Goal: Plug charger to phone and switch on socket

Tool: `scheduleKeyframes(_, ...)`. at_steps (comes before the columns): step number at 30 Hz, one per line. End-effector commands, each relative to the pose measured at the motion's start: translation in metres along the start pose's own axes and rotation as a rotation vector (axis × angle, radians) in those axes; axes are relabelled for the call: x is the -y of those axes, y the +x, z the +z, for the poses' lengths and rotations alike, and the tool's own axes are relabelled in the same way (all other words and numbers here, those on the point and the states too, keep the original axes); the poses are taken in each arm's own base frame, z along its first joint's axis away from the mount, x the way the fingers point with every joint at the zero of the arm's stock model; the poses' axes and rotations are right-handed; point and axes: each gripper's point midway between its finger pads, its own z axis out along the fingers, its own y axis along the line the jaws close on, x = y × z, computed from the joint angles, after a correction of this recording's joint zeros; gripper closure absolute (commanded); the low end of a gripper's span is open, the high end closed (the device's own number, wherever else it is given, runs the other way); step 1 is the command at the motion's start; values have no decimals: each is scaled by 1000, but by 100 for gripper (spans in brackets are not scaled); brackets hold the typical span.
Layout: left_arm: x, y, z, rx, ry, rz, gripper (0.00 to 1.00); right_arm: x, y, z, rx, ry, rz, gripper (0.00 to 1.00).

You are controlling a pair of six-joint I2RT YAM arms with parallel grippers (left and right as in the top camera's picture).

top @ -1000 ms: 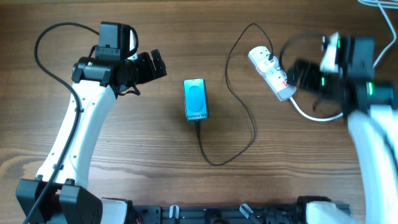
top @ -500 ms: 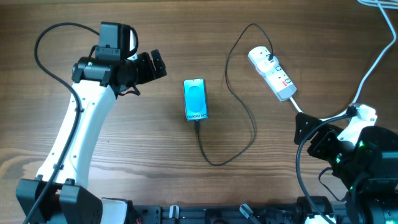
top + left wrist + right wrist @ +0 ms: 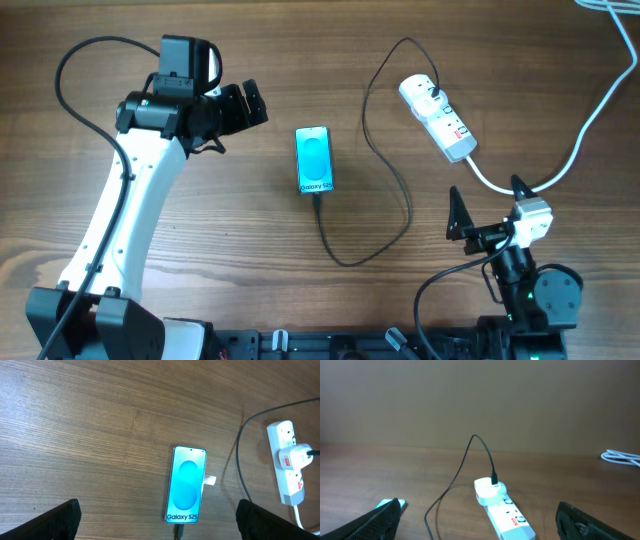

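Right now we are looking at the phone lying flat near the middle of the worktop, with its screen up and lit. The charger is looping from the phone's 6 o'clock end out toward 3 o'clock and up to the socket, which is lying at about 2 o'clock from the phone. In the left wrist view the small black plug is sitting against the phone's bottom edge. We are judging it to be seated, though the frame edge is cutting it off.

The left arm is holding its jaws wide apart and empty at 10 o'clock from the phone. The right arm is holding its jaws wide and empty too, at 5 o'clock from the socket and well apart from it.

We are expecting the cable to be limp and light. Any reseating is calling for a pinch on the stiff plug body, never on the cord. The phone is looking slick and light, so it is needing a brace against sliding. The socket is looking light as well, so we are expecting its red switches to need a straight downward press, or the strip is likely to skid. We cannot tell whether a switch is on.
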Motion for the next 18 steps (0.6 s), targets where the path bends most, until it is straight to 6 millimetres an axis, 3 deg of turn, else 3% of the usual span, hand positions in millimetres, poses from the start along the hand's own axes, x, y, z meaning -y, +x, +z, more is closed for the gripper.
scheduleKeyframes(1, -1, -1, 0, 4, -7, -11, 0, -3, 8, 2, 50, -21, -31, 0)
scheduleKeyframes(7, -1, -1, 1, 4, -8, -11, 0, 1, 31, 7, 27, -9, -29, 0)
scheduleKeyframes(12, -1, -1, 1, 4, -8, -11, 0, 26, 35, 6, 14, 136, 40, 0)
scheduleKeyframes(18, -1, -1, 0, 4, -7, -11, 0, 26, 35, 6, 11, 137, 2, 0)
